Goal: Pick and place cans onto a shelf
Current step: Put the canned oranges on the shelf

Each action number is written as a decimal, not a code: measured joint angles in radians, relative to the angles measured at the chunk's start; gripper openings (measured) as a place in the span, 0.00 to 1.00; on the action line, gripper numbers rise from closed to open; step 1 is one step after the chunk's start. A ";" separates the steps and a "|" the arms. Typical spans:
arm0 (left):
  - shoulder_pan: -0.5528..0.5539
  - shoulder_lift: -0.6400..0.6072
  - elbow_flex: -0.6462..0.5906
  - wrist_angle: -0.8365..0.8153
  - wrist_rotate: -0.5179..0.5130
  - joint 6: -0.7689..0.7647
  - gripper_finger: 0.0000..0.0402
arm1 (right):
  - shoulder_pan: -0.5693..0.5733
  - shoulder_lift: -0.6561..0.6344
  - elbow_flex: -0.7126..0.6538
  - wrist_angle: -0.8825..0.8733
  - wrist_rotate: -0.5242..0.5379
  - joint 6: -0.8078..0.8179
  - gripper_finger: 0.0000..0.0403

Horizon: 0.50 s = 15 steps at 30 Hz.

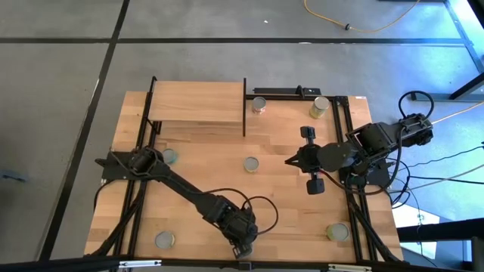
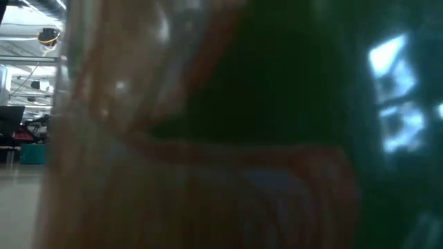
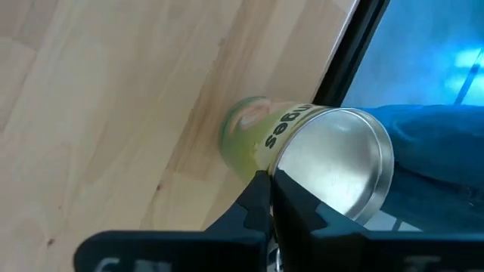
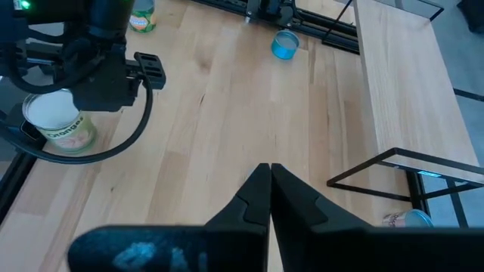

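high view: the shelf (image 1: pixel 195 104) stands at the far edge of the table (image 1: pixel 280 143), its top bare, so no can seems to be placed yet. cans lie scattered about the table: one just beside the shelf's upright panel (image 1: pixel 259 105), one by the far rail (image 1: pixel 319 107), one mid-table (image 1: pixel 251 163), one by the left arm's base (image 1: pixel 170 156), and two near the front corners (image 1: pixel 164 240) (image 1: pixel 337 231). the left gripper (image 1: pixel 243 246) reaches to the table's near edge, apparently after a can there. the right gripper (image 1: pixel 291 160) hangs over the middle, pointing toward the mid-table can, likely waiting.

low view: something dark green and reddish-brown stands right against the lens and blocks nearly everything; i cannot tell what it is.

left wrist view: a green-labelled can (image 3: pixel 302 143) sits at the table's edge beside a black rail, tilted in this picture. the left gripper's fingers (image 3: pixel 295 219) appear pressed together just short of the can's silvery top, gripping nothing; they would have to spread before a grasp.

right wrist view: the right gripper's fingers (image 4: pixel 253 198) meet at the tips, empty, above bare wood. ahead lie a teal can (image 4: pixel 285 44), the shelf's board, and the left arm beside a green can (image 4: pixel 64 125).
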 joint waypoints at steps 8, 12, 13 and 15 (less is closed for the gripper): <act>0.027 -0.043 -0.008 -0.046 -0.008 -0.024 0.00 | 0.000 0.000 0.000 0.000 0.005 -0.007 0.03; 0.045 -0.081 -0.008 -0.079 -0.018 -0.030 0.00 | 0.000 0.000 0.000 0.001 0.028 -0.027 0.03; 0.050 -0.091 -0.008 -0.096 -0.023 -0.031 0.00 | 0.000 0.000 0.000 0.000 0.028 -0.027 0.03; 0.058 -0.113 -0.008 -0.111 -0.030 -0.031 0.00 | 0.000 0.000 0.000 0.000 0.029 -0.026 0.03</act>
